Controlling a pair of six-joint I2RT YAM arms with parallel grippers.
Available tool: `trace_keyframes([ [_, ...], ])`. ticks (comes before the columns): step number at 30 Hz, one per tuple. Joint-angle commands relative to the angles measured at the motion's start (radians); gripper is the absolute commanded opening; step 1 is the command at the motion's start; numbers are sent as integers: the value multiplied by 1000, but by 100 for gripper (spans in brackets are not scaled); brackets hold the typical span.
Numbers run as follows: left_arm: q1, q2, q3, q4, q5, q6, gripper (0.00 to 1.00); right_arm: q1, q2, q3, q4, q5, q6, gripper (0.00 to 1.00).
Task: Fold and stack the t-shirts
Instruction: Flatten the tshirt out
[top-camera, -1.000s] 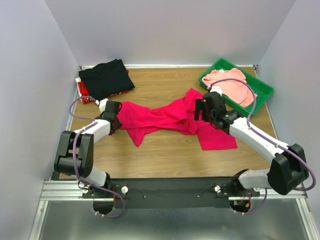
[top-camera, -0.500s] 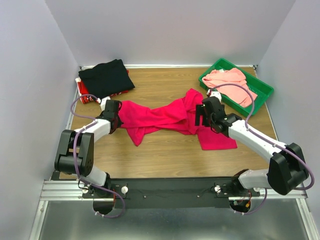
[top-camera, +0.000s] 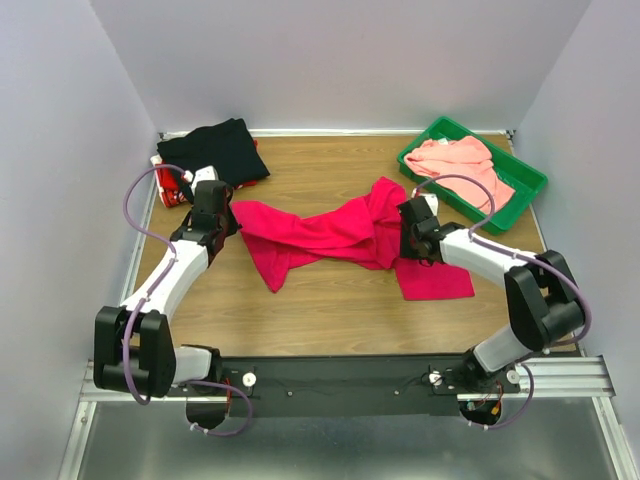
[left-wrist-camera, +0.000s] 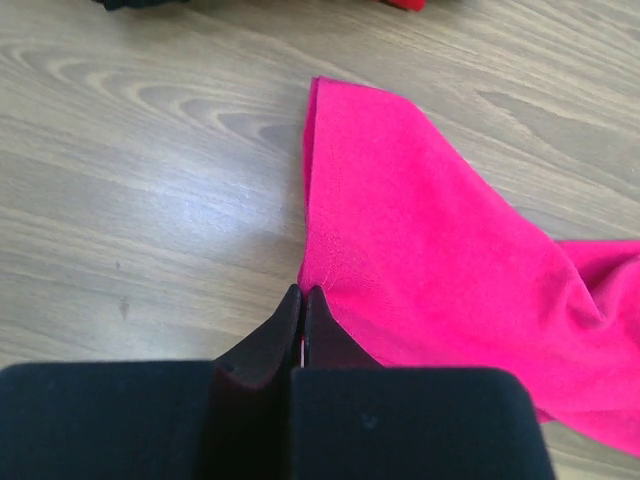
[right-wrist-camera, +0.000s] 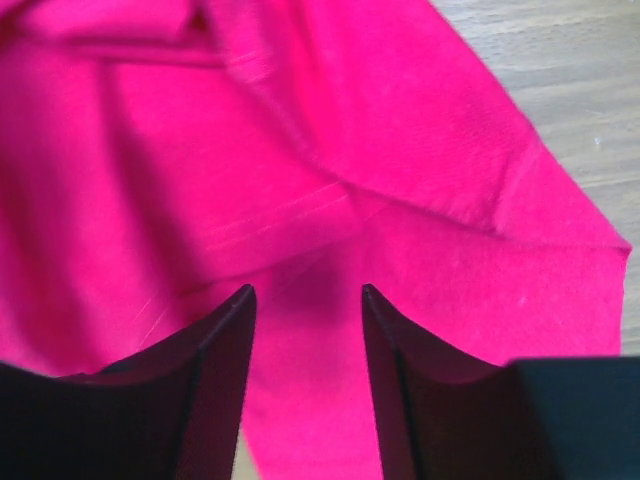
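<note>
Table (top-camera: 330, 300): wood-grain top, carries everything here.

Crimson-magenta t-shirt (top-camera: 320, 232): the biggest cloth item, lying mid-table.
- It is bunched into a long rumpled band.
- The long axis runs left to right across the table, and the right end sits slightly nearer the arm bases than the left.
- The left end tapers to a narrow edge that points toward the far-left corner.
- A loose tail droops toward the near edge, just in from that left end.
- The right end spreads into a flatter panel that lies toward the near edge.

Black t-shirt (top-camera: 215, 150): far-left corner, lying as a flat, roughly squared pile. It sits close to the crimson one. A red item (top-camera: 172, 188) shows from under its near-left side; I cannot tell what it is.

Green tray (top-camera: 528, 172): far-right corner, set at an angle to the table edge.

Salmon-pink t-shirt (top-camera: 460, 160): crumpled inside the tray.

Left arm (top-camera: 175, 270): reaches up the left side to the crimson shirt's left end.

Right arm (top-camera: 480, 255): reaches in to the shirt's right part.

Left fingers (left-wrist-camera: 275, 330): pressed fully together. In the wrist view their tips meet on the hem of the crimson shirt and pinch its edge well above the wood.

Right fingers (right-wrist-camera: 215, 340): roughly half apart, pointing down onto the crimson cloth. A fold and a seam lie in the gap between them. Neither finger is seen clamping the fabric.
</note>
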Motion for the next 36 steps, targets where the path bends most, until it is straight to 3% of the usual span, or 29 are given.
trace_keyframes([
  [1,3,-18,34,-78,25,84,0,-31,60,7,62,10,16,51],
  [11,3,-32,22,-60,54,105,0,-55,124,45,97,10,7,45],
  [27,3,-47,5,-66,42,107,0,-113,139,56,112,-37,-14,44],
  [36,3,-47,1,-66,44,107,0,-118,146,44,115,-91,-14,32],
])
